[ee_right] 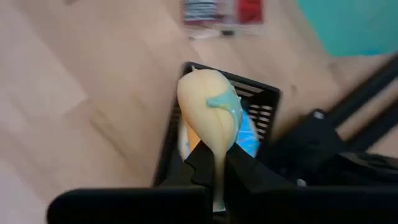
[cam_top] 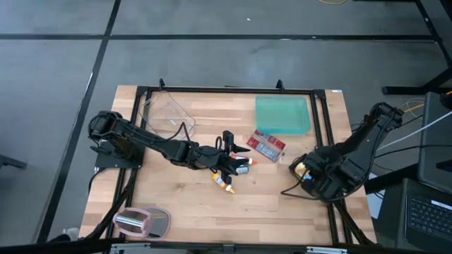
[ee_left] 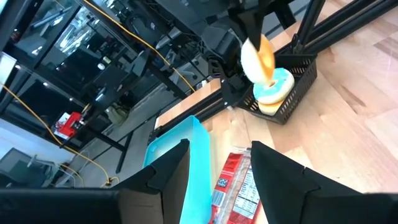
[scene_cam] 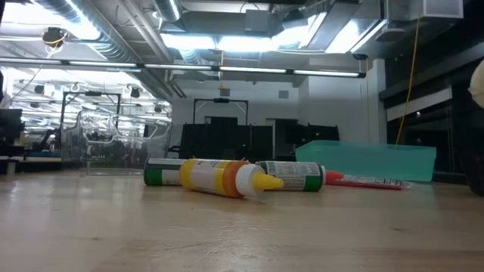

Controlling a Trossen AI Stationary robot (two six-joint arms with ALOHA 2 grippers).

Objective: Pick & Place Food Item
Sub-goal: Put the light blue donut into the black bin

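Observation:
My right gripper (ee_right: pixel 217 165) is at the table's right side, shut on a pale yellow food piece (ee_right: pixel 208 115) with a dab of teal icing. It holds the piece over a black mesh basket (ee_right: pixel 264 99). A blue-iced donut (ee_left: pixel 273 90) lies in the basket. My left gripper (ee_left: pixel 217 171) hovers open at mid-table (cam_top: pixel 236 159) with nothing between its fingers. It points toward a red packet (cam_top: pixel 267 144). A yellow-orange bottle (scene_cam: pixel 223 177), a green-labelled cylinder and an orange-tipped bottle lie on their sides beneath it. My right gripper pinches one end of the food piece (ee_right: pixel 217 152) between its two fingers. The fingers come from above, pointing steeply down. The piece hangs beyond the fingertips, above the donut in the basket (ee_left: pixel 298 87); whether it touches the donut, I cannot tell.
A teal tray (cam_top: pixel 282 114) sits at the far right and a clear container (cam_top: pixel 166 113) at the far left. A pink and grey object (cam_top: pixel 141 222) lies at the near left corner. Black frame rails (cam_top: pixel 321 120) border the table.

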